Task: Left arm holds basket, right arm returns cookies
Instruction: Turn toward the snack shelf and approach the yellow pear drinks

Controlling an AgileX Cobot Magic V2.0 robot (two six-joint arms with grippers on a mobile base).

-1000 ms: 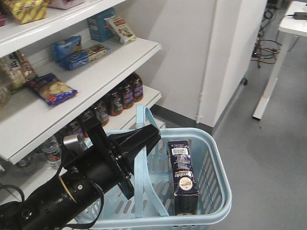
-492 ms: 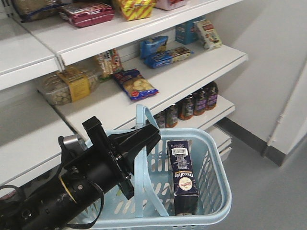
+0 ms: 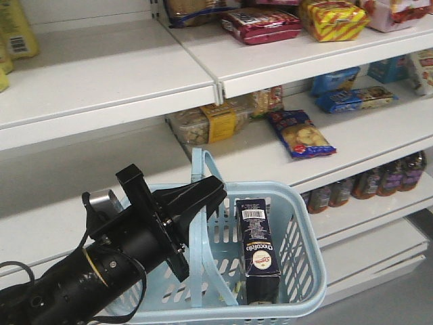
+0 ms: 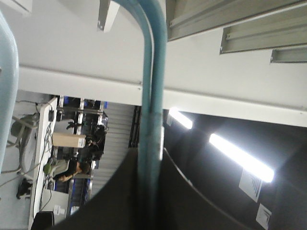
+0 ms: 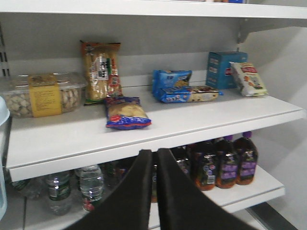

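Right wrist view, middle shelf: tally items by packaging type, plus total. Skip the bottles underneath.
Clear tub: 1
Teal box: 1
Blue wrapped packs: 2, upper pack and lower pack
Snack bags: 3, tall orange bag, blue-and-red bag, white bag
Total: 7

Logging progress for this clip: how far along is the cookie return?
Done: the left end effector grips the basket by its handle. In hand: nothing yet; the right end effector is shut and empty, facing the shelf. Left: the cookies stand in the basket, to be picked and shelved.
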